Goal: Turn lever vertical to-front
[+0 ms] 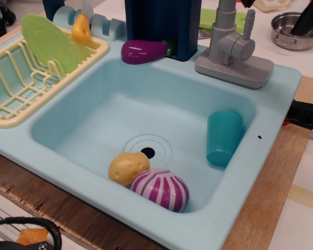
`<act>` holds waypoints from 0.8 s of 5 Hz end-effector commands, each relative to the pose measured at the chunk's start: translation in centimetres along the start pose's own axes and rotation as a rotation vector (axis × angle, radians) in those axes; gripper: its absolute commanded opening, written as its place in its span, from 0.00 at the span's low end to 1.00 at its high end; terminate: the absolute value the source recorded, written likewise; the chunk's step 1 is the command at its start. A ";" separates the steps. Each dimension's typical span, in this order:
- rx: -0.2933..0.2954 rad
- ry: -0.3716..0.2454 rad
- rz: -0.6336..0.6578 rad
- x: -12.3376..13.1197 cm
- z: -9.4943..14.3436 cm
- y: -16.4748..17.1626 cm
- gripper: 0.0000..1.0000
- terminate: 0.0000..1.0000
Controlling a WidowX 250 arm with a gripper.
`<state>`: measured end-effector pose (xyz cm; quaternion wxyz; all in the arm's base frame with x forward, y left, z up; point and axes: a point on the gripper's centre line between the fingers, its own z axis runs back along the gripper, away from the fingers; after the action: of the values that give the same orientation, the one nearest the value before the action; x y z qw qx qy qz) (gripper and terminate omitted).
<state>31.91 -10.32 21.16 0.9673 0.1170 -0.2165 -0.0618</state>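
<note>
The lever (249,23) is a slim grey stick with a rounded tip. It stands upright on a short grey cylinder knob (240,48) at the right side of the tap. The thicker tap spout pipe (224,21) rises just left of it from the flat grey base (235,70). My gripper (272,17) is above and behind the tap, mostly cut off by the top edge. One black finger (309,21) shows at the top right and a dark tip of the other shows just above the lever. They stand far apart and touch nothing.
The light-blue sink (146,88) holds a teal cup (223,136), a yellow potato (128,167) and a purple-striped vegetable (160,188). A purple eggplant (143,51) and a dark blue box (161,26) stand on the back rim. A yellow dish rack (21,99) holds a green plate (49,41). A metal bowl (289,34) is at the back right.
</note>
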 end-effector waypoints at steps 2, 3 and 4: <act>-0.008 0.030 0.018 0.3 -0.4 1.4 1.00 0.00; -0.003 0.052 0.023 0.0 -0.9 2.1 1.00 0.00; -0.017 0.087 0.020 0.1 -2.1 2.1 0.00 0.00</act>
<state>33.29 -7.98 18.02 0.9805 0.1113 -0.1534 -0.0526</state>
